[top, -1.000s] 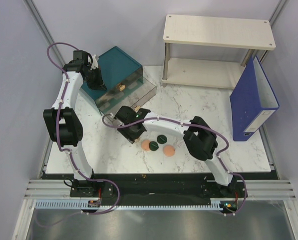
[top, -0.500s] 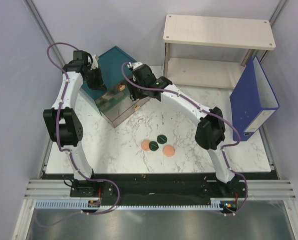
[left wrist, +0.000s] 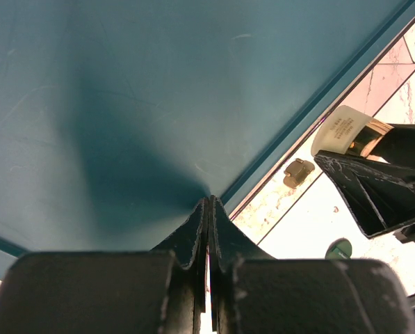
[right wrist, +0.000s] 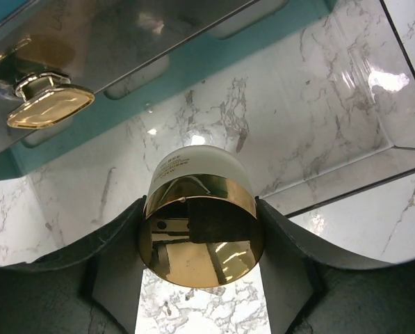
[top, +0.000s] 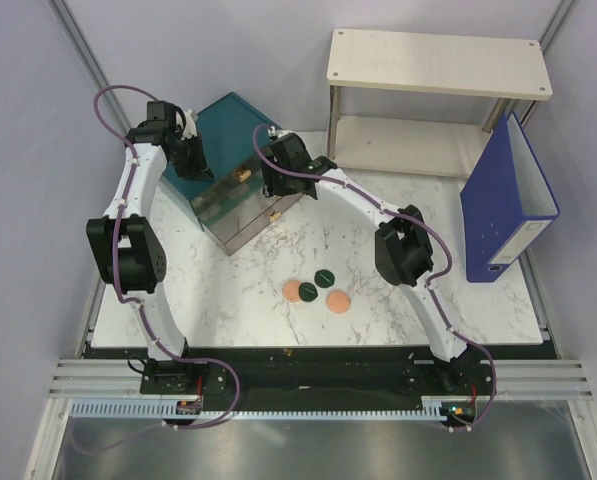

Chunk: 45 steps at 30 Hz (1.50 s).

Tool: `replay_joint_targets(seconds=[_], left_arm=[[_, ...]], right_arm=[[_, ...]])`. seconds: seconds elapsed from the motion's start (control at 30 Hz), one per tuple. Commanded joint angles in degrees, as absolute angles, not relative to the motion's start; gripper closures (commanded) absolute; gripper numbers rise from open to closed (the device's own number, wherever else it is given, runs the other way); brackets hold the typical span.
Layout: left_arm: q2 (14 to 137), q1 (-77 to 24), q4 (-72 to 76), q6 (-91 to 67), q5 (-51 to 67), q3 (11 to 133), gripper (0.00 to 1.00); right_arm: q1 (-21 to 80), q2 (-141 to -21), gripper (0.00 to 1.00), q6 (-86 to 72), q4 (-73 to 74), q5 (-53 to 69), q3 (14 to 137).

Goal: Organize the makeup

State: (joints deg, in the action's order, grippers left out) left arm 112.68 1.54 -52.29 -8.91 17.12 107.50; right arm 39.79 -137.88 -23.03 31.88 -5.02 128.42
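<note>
Since half a second earlier, the right arm's elbow had folded in toward the middle of the table, while its gripper had kept its place over the drawer. The white-veined marble table point(top: 378, 230) carried a pale wooden shelf point(top: 438, 60) at the back and a big blue binder point(top: 503, 205) standing at the right edge. At back left sat the teal drawer box point(top: 233, 125), matte and flat-topped, with a clear drawer point(top: 240, 212) pulled out toward the centre.

The left gripper point(left wrist: 208, 209) rested its tips on the box's teal top, jaws pressed together with nothing between them. The right gripper point(right wrist: 200, 240) hung above the open drawer, its dark fingers clamped on either side of the gold-lidded round jar point(right wrist: 197, 209), a white glossy body under a mirror-bright lid. The jar possibly hung clear of the drawer floor, though the wrist view did not settle that.

Nearer the arms, on bare marble, lay two peach-pink discs point(top: 293, 291) and two dark green round compacts point(top: 324, 277), clustered close. A small gold knob point(right wrist: 47, 104) shone on a drawer front.
</note>
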Motion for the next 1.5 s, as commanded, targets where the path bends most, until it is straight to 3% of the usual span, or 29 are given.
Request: replay_joint_targets(seconds=[0.0, 0.03, 0.13, 0.4, 0.7, 1.07, 1.3, 1.47], left_arm=[[117.51, 1.23, -63.81, -6.77, 13.18, 102.74, 0.98], [117.42, 1.23, -63.81, -6.77, 13.18, 102.83, 0.98], [117.33, 1.32, -63.81, -6.68, 13.10, 102.66, 0.98], [117.25, 1.23, -63.81, -6.68, 13.27, 102.66, 0.98], [116.98, 1.32, -63.89, -6.77, 13.62, 102.74, 0.98], [117.16, 1.23, -63.90, -6.94, 13.97, 103.36, 0.98], [117.33, 1.23, -63.81, -6.86, 14.33, 103.19, 0.98], [117.33, 1.23, -63.90, -6.68, 14.33, 102.48, 0.98]], right_arm=[[39.99, -138.34, 0.72, -25.75, 26.02, -5.97, 132.63], [39.90, -138.69, 0.61, -25.93, 25.93, -6.15, 133.06], [39.90, -139.48, 0.41, -26.72, 25.58, -6.24, 133.42], [39.81, -139.40, 0.20, -27.16, 25.40, -6.68, 132.19], [39.46, -132.03, 0.18, -25.50, 24.17, -7.74, 128.59], [39.64, -105.76, 0.24, -17.67, 27.06, -5.80, 91.34], [40.78, -99.85, 0.31, -17.57, 30.76, -4.40, 73.51], [42.10, -101.25, 0.31, -19.25, 29.97, -2.46, 68.73]])
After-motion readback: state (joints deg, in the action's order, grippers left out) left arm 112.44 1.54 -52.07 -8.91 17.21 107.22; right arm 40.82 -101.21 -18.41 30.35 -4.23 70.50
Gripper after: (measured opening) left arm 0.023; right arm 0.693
